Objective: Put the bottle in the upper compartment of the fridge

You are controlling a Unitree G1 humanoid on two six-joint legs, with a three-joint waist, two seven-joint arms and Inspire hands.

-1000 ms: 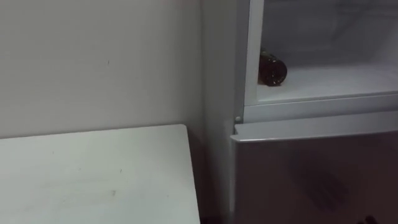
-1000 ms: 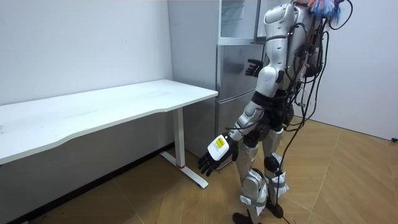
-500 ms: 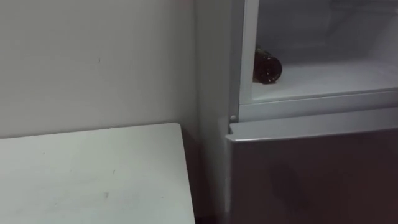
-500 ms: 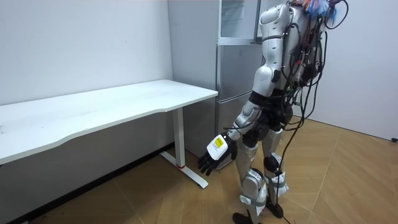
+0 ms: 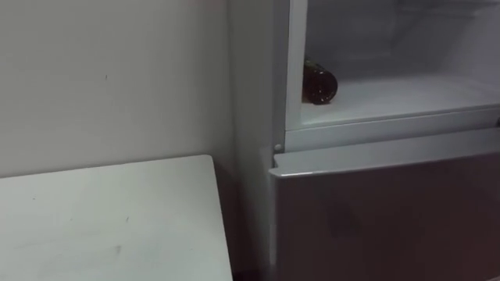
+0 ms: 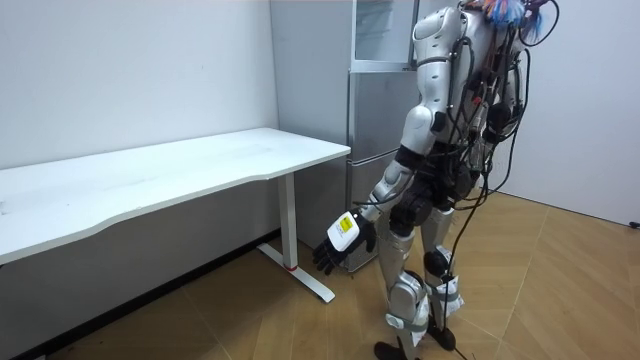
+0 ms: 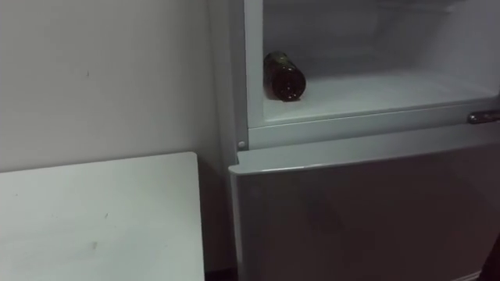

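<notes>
The head camera has swung right, so the fridge [image 5: 375, 139] and table [image 5: 101, 226] sit further left. The left hand [image 6: 340, 240] hangs low with loose, empty fingers, well below the bottle [image 5: 319, 83]. Dark brown, the bottle lies on its side at the upper shelf's left end, long axis running inward.
</notes>
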